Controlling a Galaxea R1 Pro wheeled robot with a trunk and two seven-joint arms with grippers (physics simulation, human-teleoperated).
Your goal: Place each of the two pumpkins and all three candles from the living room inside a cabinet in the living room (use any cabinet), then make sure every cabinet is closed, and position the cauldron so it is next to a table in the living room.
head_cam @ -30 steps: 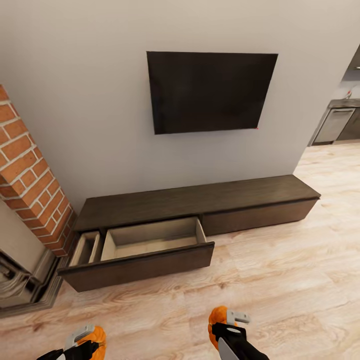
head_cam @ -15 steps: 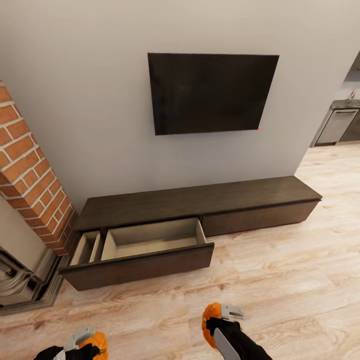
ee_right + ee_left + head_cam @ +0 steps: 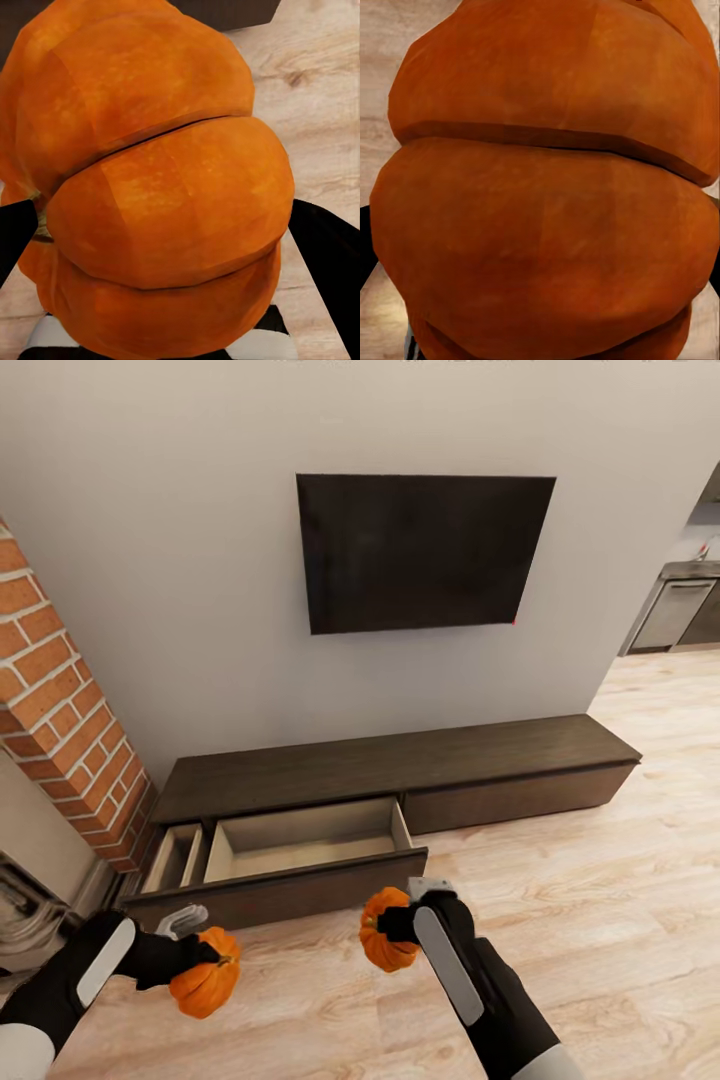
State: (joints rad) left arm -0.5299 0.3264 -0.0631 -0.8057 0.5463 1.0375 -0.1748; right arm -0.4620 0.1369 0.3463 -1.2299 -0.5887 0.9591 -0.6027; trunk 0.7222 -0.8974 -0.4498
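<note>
Two pumpkins held up in front of the open cabinet drawer.
In the head view the left hand (image 3: pixel 190 958) pinches one pumpkin (image 3: pixel 205 986) at 7 o'clock and the right hand (image 3: pixel 400 922) pinches the other pumpkin (image 3: pixel 385 943) at 6 o'clock, both over the wood floor (image 3: pixel 600 920), just short of the dark cabinet (image 3: pixel 400 765) with its pulled-out drawer (image 3: pixel 300 840); a second ago both sat lower. The wrist views give close ribbed orange skin.

- Pale wood plank floor (image 3: pixel 560 920) extends beneath and beyond both grippers.
- Long dark brown cabinet (image 3: pixel 400 760) stands on it, against the wall, just beyond the grippers.
- One drawer (image 3: pixel 290 855) pulled open, pale interior bare.
</note>
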